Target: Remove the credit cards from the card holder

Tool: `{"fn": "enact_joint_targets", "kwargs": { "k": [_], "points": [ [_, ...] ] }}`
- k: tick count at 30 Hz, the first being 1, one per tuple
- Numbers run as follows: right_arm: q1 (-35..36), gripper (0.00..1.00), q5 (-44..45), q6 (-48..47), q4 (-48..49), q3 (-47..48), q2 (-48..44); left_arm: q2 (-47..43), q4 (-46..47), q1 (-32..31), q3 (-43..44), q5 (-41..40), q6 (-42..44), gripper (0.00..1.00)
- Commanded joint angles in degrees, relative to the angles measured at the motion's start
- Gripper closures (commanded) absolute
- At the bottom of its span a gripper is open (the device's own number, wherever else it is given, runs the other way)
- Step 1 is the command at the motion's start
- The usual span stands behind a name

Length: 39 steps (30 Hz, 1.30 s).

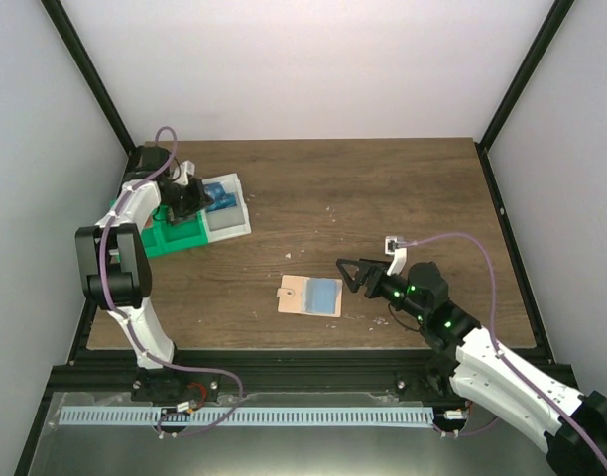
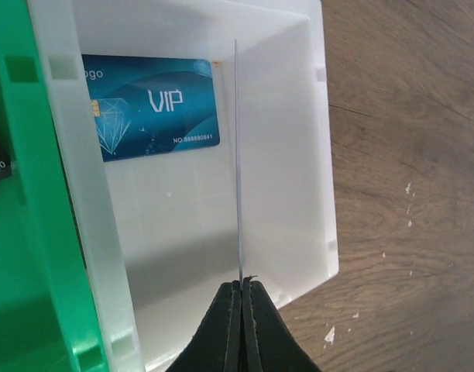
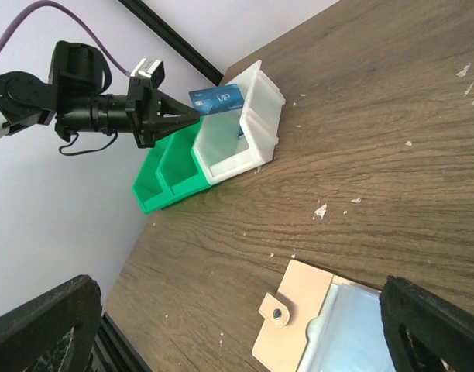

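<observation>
Plainly, the wooden table (image 1: 383, 198) carried a green bin (image 2: 36, 271) and a white bin (image 2: 299, 155), the white one lying directly below the left gripper (image 2: 241, 298) and the green one off to one side of its jaws. The tan card holder (image 1: 311, 296) lay flat on the table just ahead of the right gripper (image 1: 345, 278), whose jaws were spread wide and gripped nothing. The left jaws were pressed together on a thin credit card (image 3: 218, 97), held on edge over the white bin, while a blue VIP card (image 2: 156, 105) lay flat on that bin's floor beyond their tips.
</observation>
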Motion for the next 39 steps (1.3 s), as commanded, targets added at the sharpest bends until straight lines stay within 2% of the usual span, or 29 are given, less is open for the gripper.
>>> {"fn": "enact_joint_targets", "kwargs": {
  "k": [1, 16, 23, 30, 35, 39],
  "points": [
    [0.1, 0.0, 1.0, -0.1, 0.2, 2.9, 0.4, 2.5, 0.4, 0.0, 2.1, -0.7, -0.5, 1.0],
    [0.2, 0.0, 0.2, 3.5, 0.8, 3.7, 2.3, 10.4, 1.3, -1.3, 6.4, -2.5, -0.1, 0.99],
    [0.1, 0.0, 0.8, 3.8, -1.2, 4.2, 1.0, 11.0, 1.5, -1.6, 7.4, -4.3, -0.2, 0.9],
    [0.1, 0.0, 1.2, 4.3, -1.9, 3.8, 0.0, 10.3, 1.6, -1.7, 8.0, -5.5, -0.4, 0.77],
    [0.1, 0.0, 1.1, 4.3, -2.4, 3.6, -0.1, 7.2, 3.3, -1.7, 7.2, -6.4, -2.1, 0.71],
    [0.1, 0.0, 1.0, 4.2, -3.3, 3.7, 0.5, 2.6, 6.6, -1.8, 4.4, -4.5, -2.8, 0.63]
  ]
}}
